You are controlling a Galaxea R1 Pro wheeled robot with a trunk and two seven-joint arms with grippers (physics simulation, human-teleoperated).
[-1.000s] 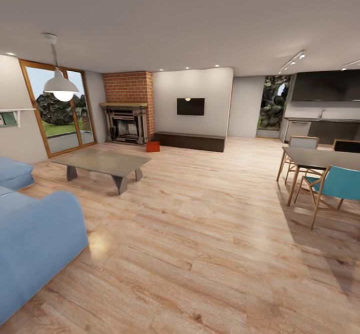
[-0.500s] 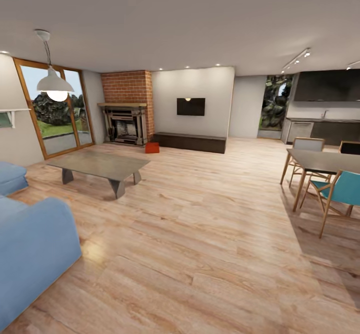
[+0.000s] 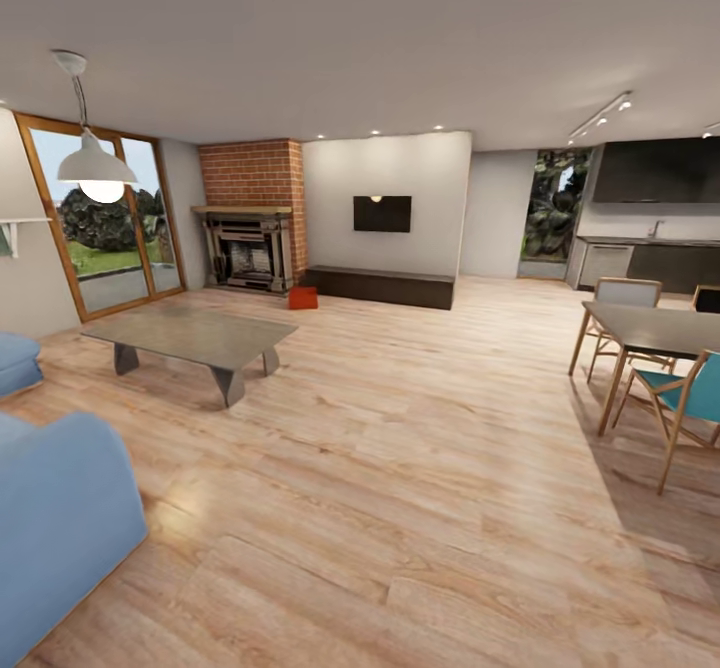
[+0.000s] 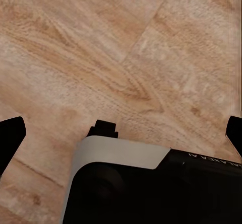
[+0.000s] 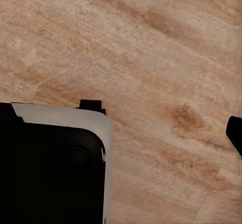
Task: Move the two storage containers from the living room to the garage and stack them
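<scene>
Storage containers, small orange-red block (image 3: 303, 296) on wood-plank floor (image 3: 420, 468), lie far ahead, slightly left, by brick fireplace (image 3: 252, 216); long axis unreadable. Both tools' opening cannot tell; nothing seen held.

one coffee table (image 3: 195, 335), three chairs (image 3: 685, 400)

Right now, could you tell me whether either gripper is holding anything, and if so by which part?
Nothing is held. Both wrist views show only bare wood floor between the spread fingertips, and an orange-red container sits far off by the fireplace.

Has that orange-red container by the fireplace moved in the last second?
No. The container sits at the same spot between fireplace and bench; the camera moved.
</scene>
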